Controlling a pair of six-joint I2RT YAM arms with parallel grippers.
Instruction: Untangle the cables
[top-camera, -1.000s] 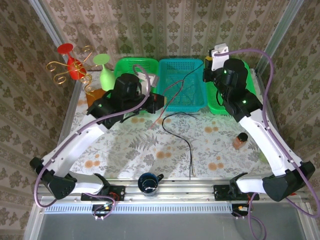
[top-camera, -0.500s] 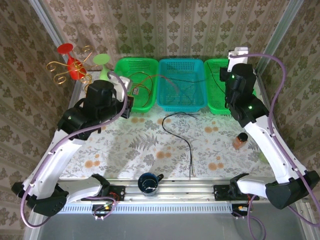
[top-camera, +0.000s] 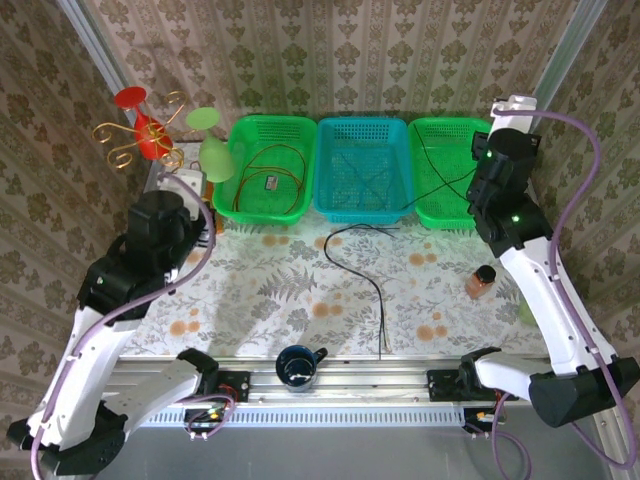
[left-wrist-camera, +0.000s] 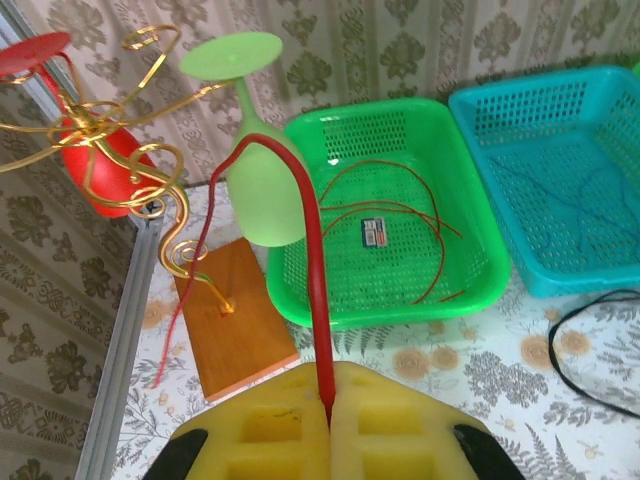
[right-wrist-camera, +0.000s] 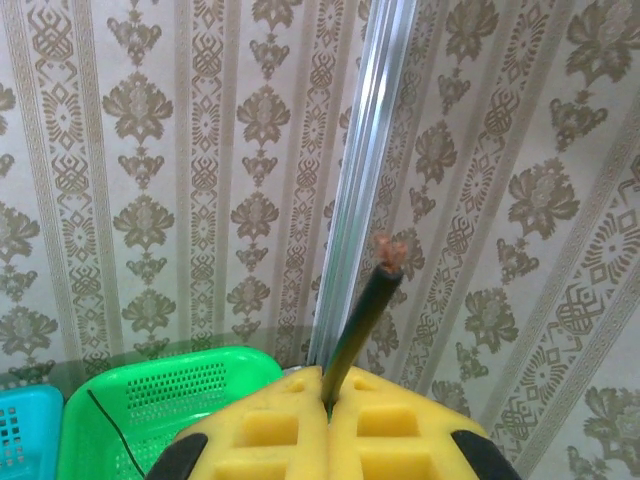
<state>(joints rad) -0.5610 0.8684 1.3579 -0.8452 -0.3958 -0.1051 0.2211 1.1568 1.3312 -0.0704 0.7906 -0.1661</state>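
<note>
Nearest me, a dark blue ceramic mug (top-camera: 297, 365) stood at the front edge of the floral-patterned desk (top-camera: 260, 300). Just beyond it a thin black cable (top-camera: 365, 278) lay loose on the cloth, curving from near the front edge up toward the baskets. A small orange bottle with a black cap (top-camera: 481, 281) stood well off to its right.

Over the left side of the desk the left pincer (left-wrist-camera: 328, 405) was clamped tight, its yellow pads (left-wrist-camera: 270, 430) pinching a thin red-brown cable (left-wrist-camera: 312, 260). That cable rose from the pads, arched over and trailed down on the left past a flat wooden block (left-wrist-camera: 240, 330). A gold wire rack (left-wrist-camera: 165, 170) stood on the block, with a pale green plastic wine glass (left-wrist-camera: 262, 195) and a red one (left-wrist-camera: 100, 175) hanging upside down from it.

Along the back sat three perforated plastic baskets touching side by side. The left green basket (top-camera: 232, 135) held a second red-brown cable (top-camera: 265, 165) in a loose coil. A teal basket (top-camera: 363, 122) came next and a right green basket (top-camera: 450, 122) last.

Up by the back right corner the right pincer (right-wrist-camera: 327, 392) was also pinched shut — on a second thin black cable (right-wrist-camera: 362, 305). Its bare copper tip pointed up in front of an aluminium corner post (right-wrist-camera: 360, 150) and the patterned wallpaper. From above, this cable ran down across the right green basket toward the teal one.
</note>
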